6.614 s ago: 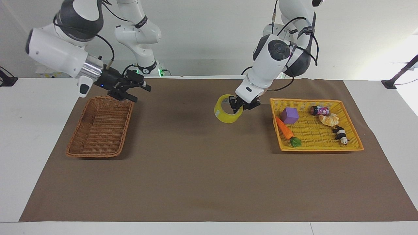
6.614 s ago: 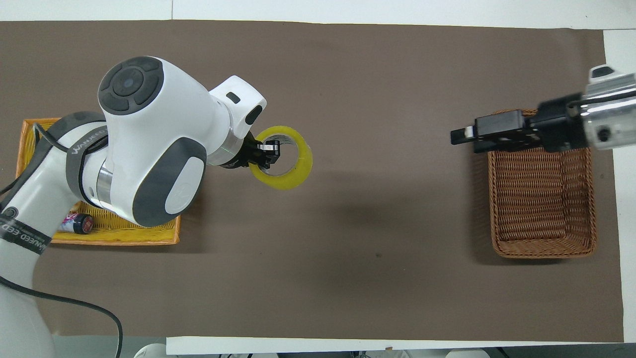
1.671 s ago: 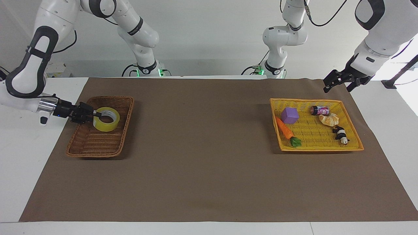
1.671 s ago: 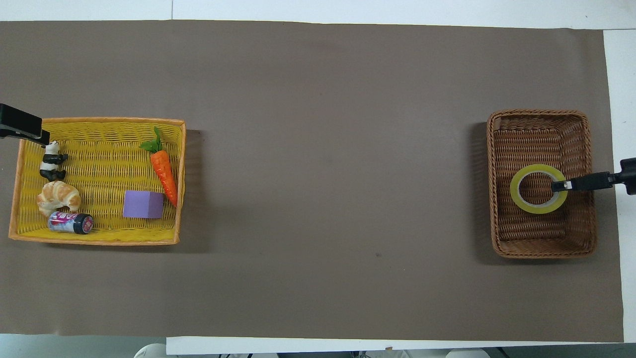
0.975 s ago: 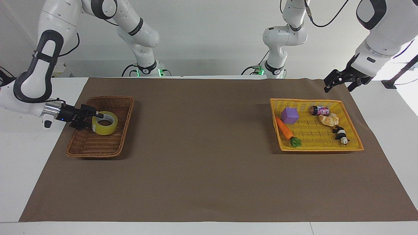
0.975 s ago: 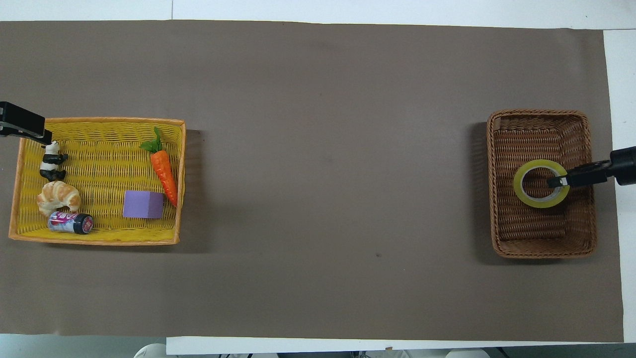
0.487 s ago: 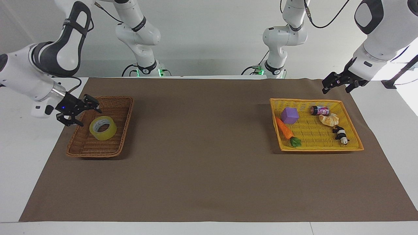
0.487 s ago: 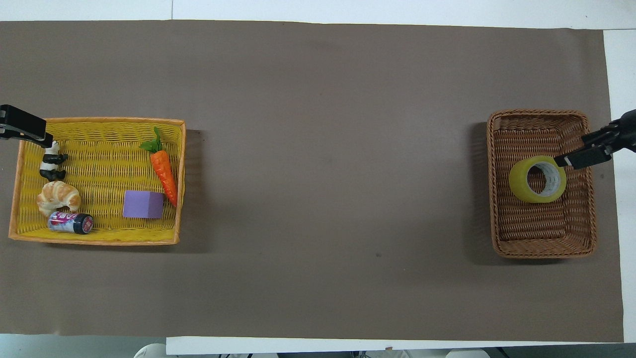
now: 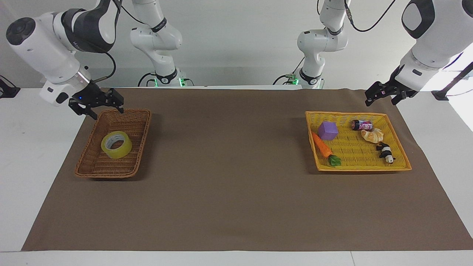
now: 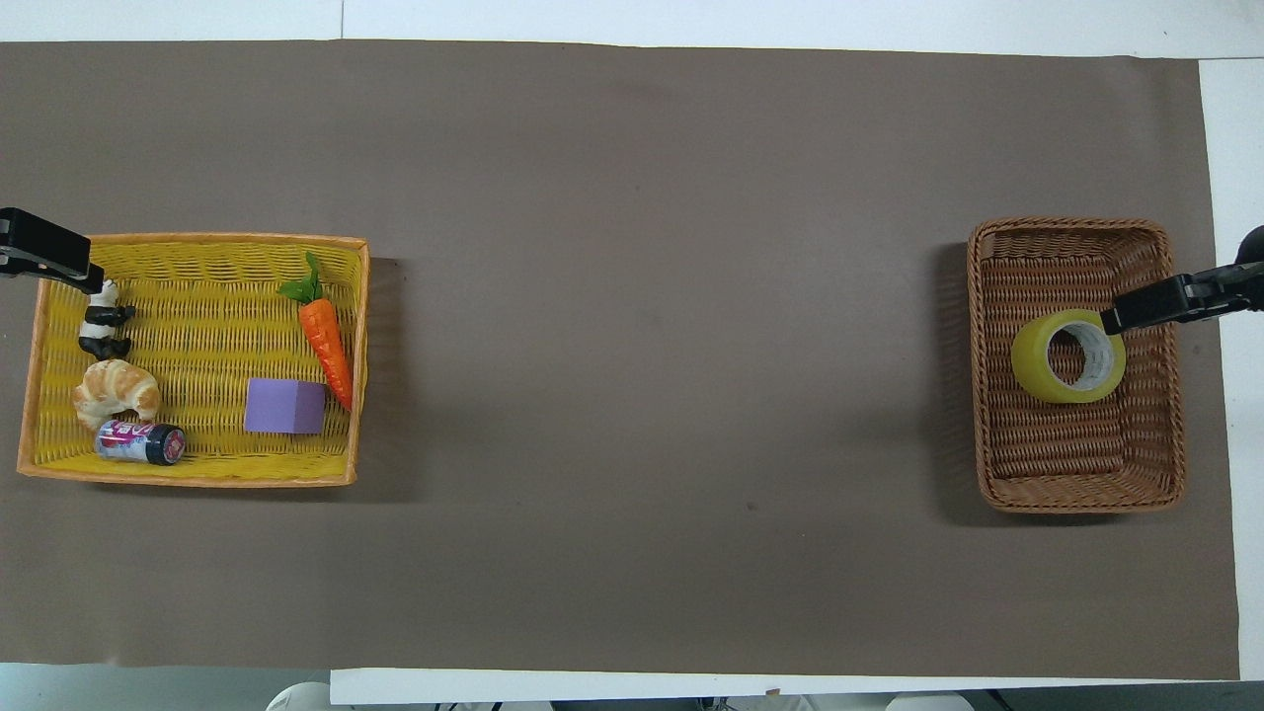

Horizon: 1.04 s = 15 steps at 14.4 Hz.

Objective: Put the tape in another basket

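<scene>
The yellow tape (image 9: 121, 151) lies tilted inside the brown wicker basket (image 9: 111, 173) at the right arm's end of the table; it also shows in the overhead view (image 10: 1032, 357), in the basket (image 10: 1076, 494). My right gripper (image 9: 107, 112) is open and empty, raised over the basket's rim nearest the robots, apart from the tape; its tip shows in the overhead view (image 10: 1126, 316). My left gripper (image 9: 381, 100) is open and empty, waiting in the air by the yellow tray's corner (image 10: 59, 262).
The shallow yellow tray (image 9: 362, 168) at the left arm's end holds a carrot (image 9: 322, 147), a purple cube (image 9: 327, 130), a croissant (image 9: 372, 135), a small can (image 9: 362, 125) and a panda figure (image 9: 386, 152). A brown mat covers the table.
My right gripper carried the tape into the brown basket, let go, then rose and drew back toward the robots. The tape settled tilted in the basket. The left arm rose and drew away toward the yellow tray's corner.
</scene>
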Motion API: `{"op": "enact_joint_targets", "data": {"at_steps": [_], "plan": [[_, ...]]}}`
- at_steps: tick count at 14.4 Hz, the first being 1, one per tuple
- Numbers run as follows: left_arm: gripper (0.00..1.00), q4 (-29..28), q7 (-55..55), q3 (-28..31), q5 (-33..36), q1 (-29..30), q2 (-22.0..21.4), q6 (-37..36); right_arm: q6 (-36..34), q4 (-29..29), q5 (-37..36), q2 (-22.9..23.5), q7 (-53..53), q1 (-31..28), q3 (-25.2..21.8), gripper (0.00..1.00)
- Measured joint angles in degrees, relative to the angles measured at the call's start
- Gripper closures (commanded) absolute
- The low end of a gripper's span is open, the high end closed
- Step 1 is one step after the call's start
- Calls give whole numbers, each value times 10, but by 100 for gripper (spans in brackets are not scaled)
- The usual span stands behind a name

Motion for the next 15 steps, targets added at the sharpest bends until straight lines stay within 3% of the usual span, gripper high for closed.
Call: {"op": "enact_joint_targets", "data": {"at_steps": [6,15], "plan": [[0,0,0,0,0,0,0,0,-82,126,-21,40,30,1,-1,0],[0,0,0,0,0,0,0,0,-112,142,-21,49,37,24,-19,0]]}}
